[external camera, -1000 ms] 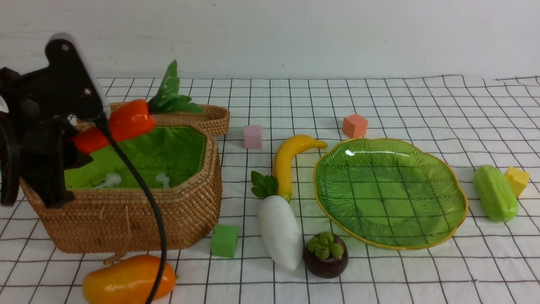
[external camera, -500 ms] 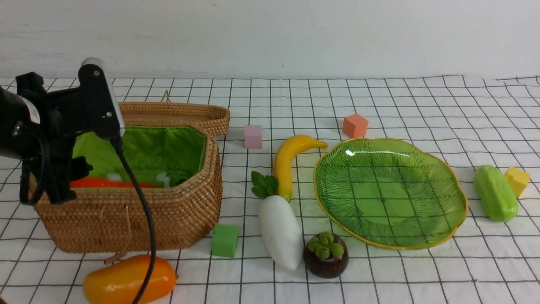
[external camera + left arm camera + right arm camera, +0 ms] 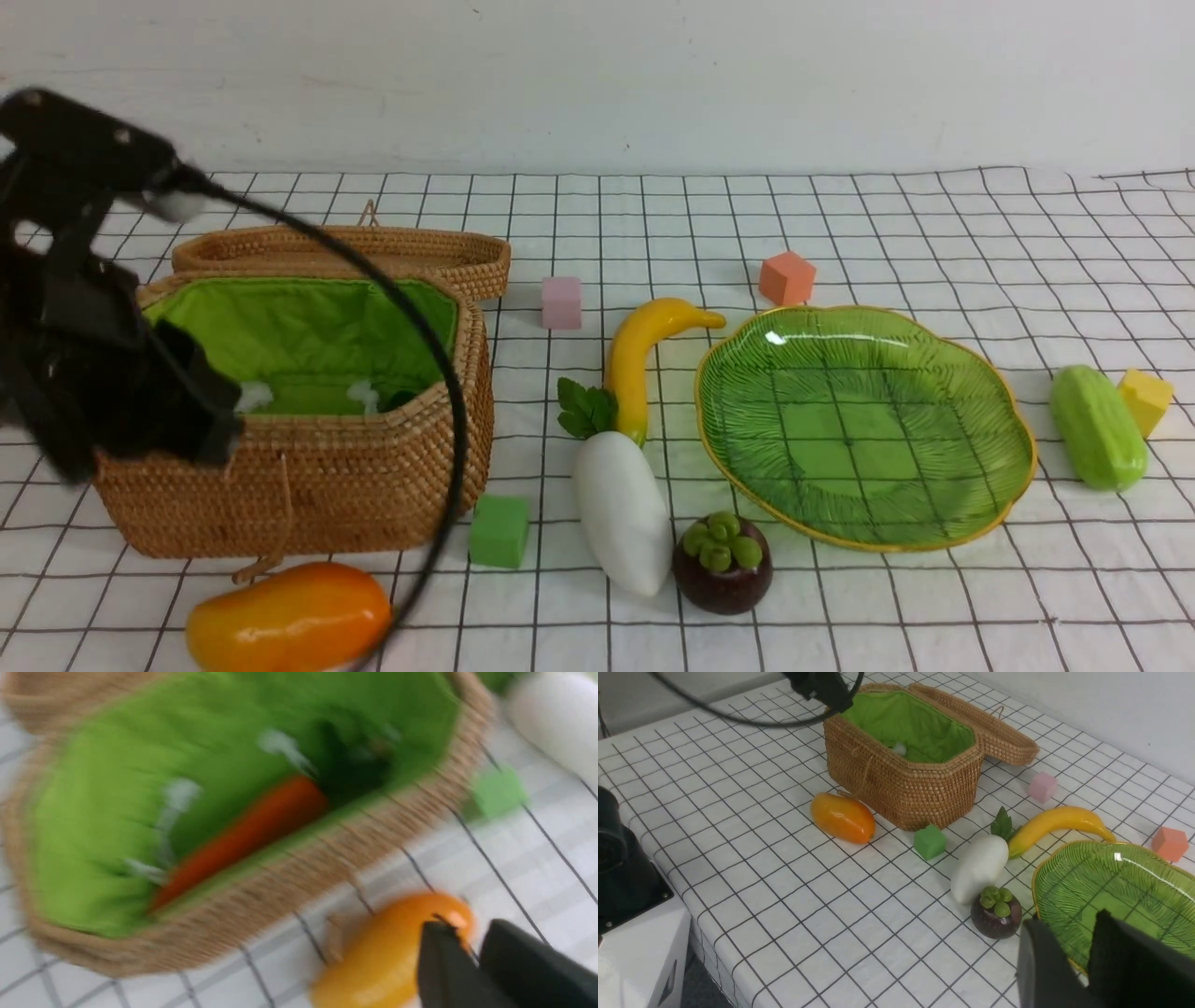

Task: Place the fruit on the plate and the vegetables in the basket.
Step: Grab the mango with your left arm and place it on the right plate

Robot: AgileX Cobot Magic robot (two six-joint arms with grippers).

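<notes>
**A:** Why does the left end effector hang by the basket with nothing in it?

**B:** Its fingers are pinched almost together on air. The carrot lies loose on the green lining, just beyond the fingertips and inside the wall. I'd say that vegetable is delivered.

**A:** And the mango?

**B:** It's on the counter, right under those fingertips and close to the basket's outer side. It looks like the handiest next pick, though it belongs on the plate, well away from this end effector.

**A:** What about the right end effector?

**B:** Its fingers are slightly parted and empty, held high, well short of the plate. The mangosteen sits just beside it, and the banana is a little farther off.

**A:** What's left to do?

**B:** Most of it, I think. The radish lies between the two end effectors, touching the banana. The cucumber lies past the plate on the right one's side. The plate holds nothing.
</notes>
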